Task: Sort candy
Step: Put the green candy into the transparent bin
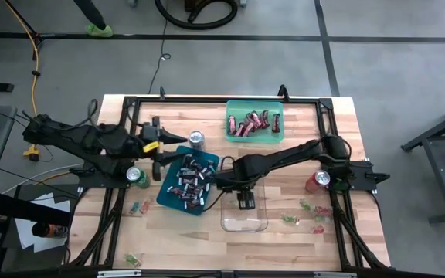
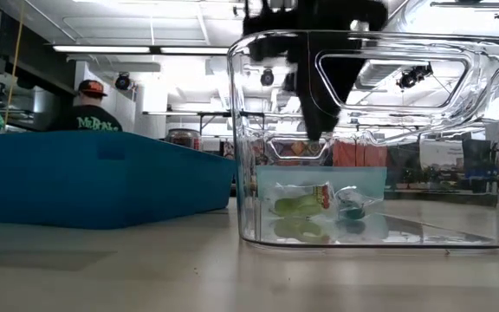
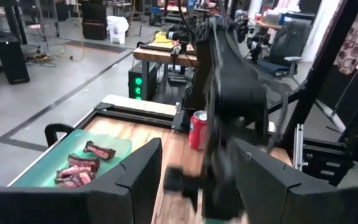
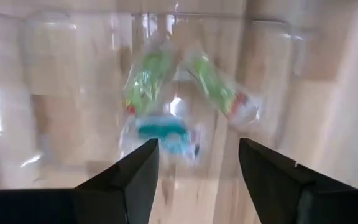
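Note:
Above the clear bin (image 1: 244, 218), my right gripper (image 1: 245, 202) (image 4: 197, 146) is open and points down into it, holding nothing. Green-and-red wrapped pieces (image 4: 213, 81) (image 2: 303, 204) and a teal-wrapped one (image 4: 163, 130) lie on the bin's floor below the fingers; the low view shows the gripper (image 2: 319, 121) well above them. Dark mini bars (image 1: 190, 181) fill the blue tray (image 1: 167, 197). Dark red bars (image 1: 249, 123) (image 3: 79, 168) lie in the green tray (image 1: 273, 139). My left gripper (image 1: 159, 150) (image 3: 197, 149) is open and empty at the blue tray's far left corner.
A silver can (image 1: 197, 139), a green can (image 1: 136, 176) and a red can (image 1: 317, 180) (image 3: 199, 129) stand on the table. Loose green-and-red pieces lie near the left edge (image 1: 137, 208), the near left corner (image 1: 134, 259) and right of the bin (image 1: 304, 220). A person (image 2: 89, 108) stands beyond the table.

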